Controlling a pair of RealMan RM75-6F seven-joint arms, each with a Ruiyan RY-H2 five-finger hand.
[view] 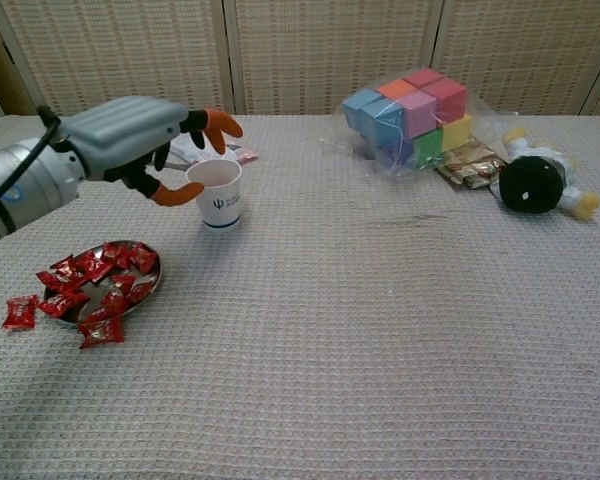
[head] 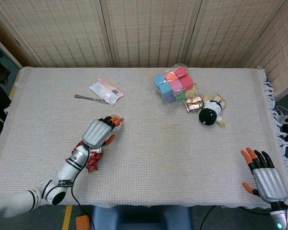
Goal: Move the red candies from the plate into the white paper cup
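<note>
The white paper cup (view: pixel 217 194) stands upright on the left half of the table, and the head view shows it too (head: pixel 116 118). My left hand (view: pixel 130 147) hovers just left of the cup's rim with its fingers spread and nothing in them; from the head camera the left hand (head: pixel 98 132) sits between cup and plate. Several red candies (view: pixel 92 284) fill the small metal plate (view: pixel 153 288). Two loose candies (view: pixel 18 312) lie on the cloth beside it. My right hand (head: pixel 264 178) hovers open near the front right corner.
A bag of coloured blocks (head: pixel 174 85) lies at the back centre. Beside it are gold wrappers (head: pixel 193 102) and a black-and-white plush toy (head: pixel 210 114). A pink packet (head: pixel 105 91) and a metal utensil (head: pixel 89 98) lie behind the cup.
</note>
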